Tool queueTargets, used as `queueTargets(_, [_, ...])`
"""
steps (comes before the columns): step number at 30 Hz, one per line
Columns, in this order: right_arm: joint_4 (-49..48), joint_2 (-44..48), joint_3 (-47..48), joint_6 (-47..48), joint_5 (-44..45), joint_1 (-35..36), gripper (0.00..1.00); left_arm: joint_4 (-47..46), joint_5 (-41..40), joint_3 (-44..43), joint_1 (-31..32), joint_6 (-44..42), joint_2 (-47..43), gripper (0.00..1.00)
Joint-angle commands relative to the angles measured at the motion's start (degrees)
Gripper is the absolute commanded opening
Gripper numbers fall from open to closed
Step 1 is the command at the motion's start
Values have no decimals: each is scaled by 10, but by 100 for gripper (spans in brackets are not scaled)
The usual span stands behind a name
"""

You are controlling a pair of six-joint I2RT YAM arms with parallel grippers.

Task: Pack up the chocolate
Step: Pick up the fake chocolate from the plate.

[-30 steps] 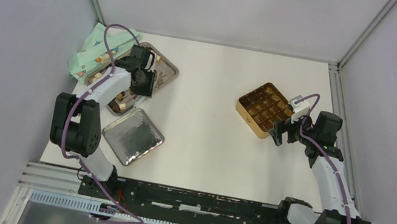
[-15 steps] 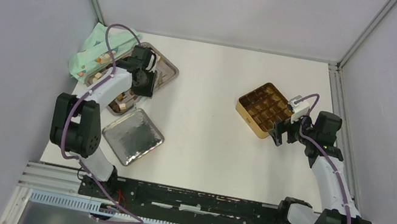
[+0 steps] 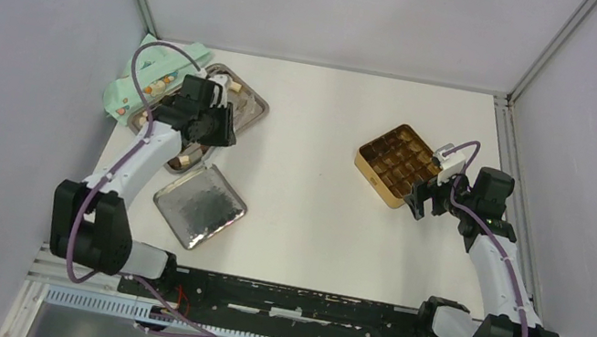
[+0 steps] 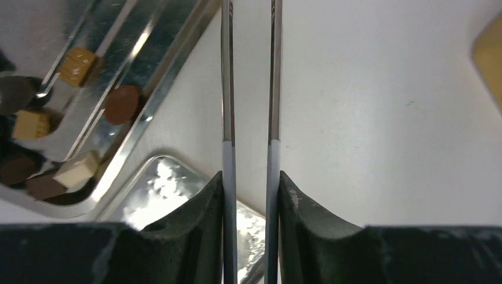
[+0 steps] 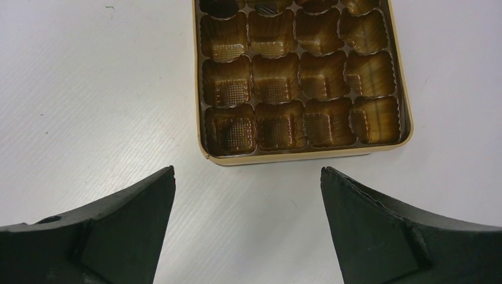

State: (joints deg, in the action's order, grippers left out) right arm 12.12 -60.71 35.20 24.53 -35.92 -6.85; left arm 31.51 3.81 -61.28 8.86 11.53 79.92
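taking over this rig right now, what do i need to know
Left gripper: beside the steel tray; open or shut unclear.
Right gripper: jaws wide open, empty, just short of the gold tin.
Chocolate: most pieces in view lie in the steel tray.
Done: a few pieces packed in the tin's far row; the near rows are empty.
Left: pick pieces and fill the tin.

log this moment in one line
left gripper beside tray of chocolate, grip unclear | right gripper open, empty, near gold tin | near rows empty
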Motion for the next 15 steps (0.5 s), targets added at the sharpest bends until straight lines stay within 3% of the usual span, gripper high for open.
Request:
queueTargets(1, [-2, 3, 7, 4, -4, 2, 98, -93, 153, 31, 7, 82, -60, 2])
queueTargets(10, [-9, 4, 13, -3, 16, 0, 98, -179, 235, 76, 55, 142, -117, 2])
queueTargets(15, [-30, -39, 33, -9, -23, -7, 98, -213, 285, 101, 56, 156, -136, 2])
